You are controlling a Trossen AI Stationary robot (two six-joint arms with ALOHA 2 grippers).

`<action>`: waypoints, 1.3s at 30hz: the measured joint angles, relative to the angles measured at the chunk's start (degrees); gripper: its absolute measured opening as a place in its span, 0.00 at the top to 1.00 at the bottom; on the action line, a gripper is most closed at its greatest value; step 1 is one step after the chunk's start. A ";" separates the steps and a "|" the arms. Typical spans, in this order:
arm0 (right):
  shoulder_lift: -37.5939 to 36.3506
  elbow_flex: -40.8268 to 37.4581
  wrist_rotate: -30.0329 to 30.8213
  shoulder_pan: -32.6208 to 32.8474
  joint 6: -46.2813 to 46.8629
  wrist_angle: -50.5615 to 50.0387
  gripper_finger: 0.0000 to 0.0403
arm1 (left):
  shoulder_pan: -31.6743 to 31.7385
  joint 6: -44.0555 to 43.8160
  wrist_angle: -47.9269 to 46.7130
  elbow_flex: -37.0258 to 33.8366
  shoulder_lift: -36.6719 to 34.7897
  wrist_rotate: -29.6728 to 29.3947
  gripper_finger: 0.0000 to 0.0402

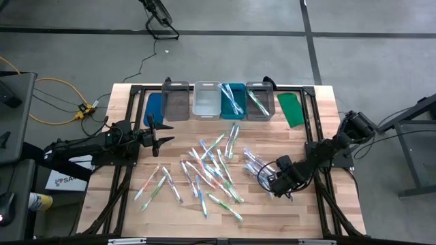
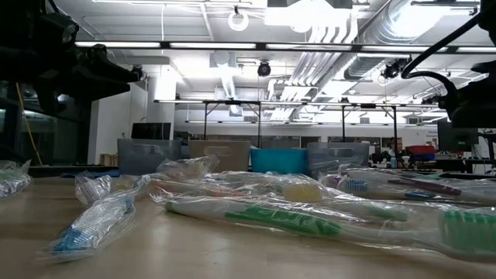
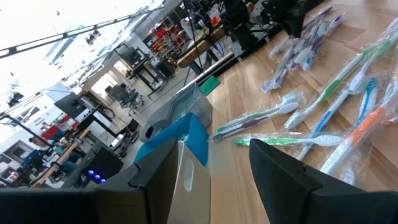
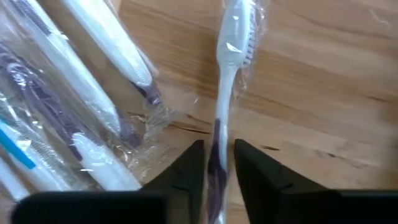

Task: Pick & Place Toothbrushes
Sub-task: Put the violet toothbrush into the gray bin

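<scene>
right gripper (image 4: 216, 163) low at lower right of the high view | my fingers pinch a wrapped toothbrush (image 4: 231, 56) by its handle for lifting | left gripper (image 1: 161, 136) spread empty, waiting mid-left

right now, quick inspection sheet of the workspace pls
surface: wooden table on a dark frame
job's things: wrapped toothbrushes scattered mid-table; some lie in the teal bin and the grey bin beside it
clutter: blue lid and green lid flank the bin row
grippers: left gripper open, above the table's left part; right gripper closing around a white and purple toothbrush
cables: yellow cable on the floor, left
surroundings: workshop benches behind
</scene>
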 joint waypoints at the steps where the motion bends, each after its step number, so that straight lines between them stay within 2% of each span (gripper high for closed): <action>1: -0.03 -0.01 0.11 0.00 0.00 -0.01 0.86 | 0.00 0.00 -0.01 0.00 0.00 0.00 0.52; 4: -0.06 -0.01 0.86 0.05 -0.95 -0.30 0.95 | -0.02 0.00 0.00 0.00 0.01 0.00 0.52; 8: -0.06 0.06 2.07 0.79 -1.50 -1.81 0.92 | 0.00 0.00 -0.02 0.00 0.00 0.00 0.52; 10: 0.06 0.08 1.90 1.38 -0.53 -5.70 0.91 | 0.00 0.00 -0.01 0.00 0.00 0.00 0.52; 14: 0.05 2.50 1.67 2.70 1.43 -11.05 0.95 | -0.02 0.00 -0.01 0.00 0.01 0.00 0.52; 17: 0.07 4.93 3.65 3.48 2.49 -17.33 0.96 | 0.00 0.00 -0.02 0.00 0.02 0.00 0.52; 21: 0.05 9.22 11.42 4.13 3.39 -22.15 0.95 | 0.00 0.00 -0.01 0.00 0.00 0.01 0.52; 26: 0.00 12.69 32.17 3.01 0.36 -23.02 0.95 | 0.00 0.00 0.02 0.00 0.00 0.02 0.52; 29: -0.02 13.13 41.52 0.89 -2.17 -22.12 0.95 | -0.02 0.00 0.58 0.00 0.02 0.15 0.52; 33: -0.02 13.11 48.79 -2.74 -6.54 -20.27 0.95 | -0.02 -0.04 0.74 0.00 0.02 0.50 0.52; 39: -0.03 13.11 54.40 -9.22 -18.66 -12.78 0.95 | -0.02 -0.10 0.71 0.00 0.00 0.55 0.52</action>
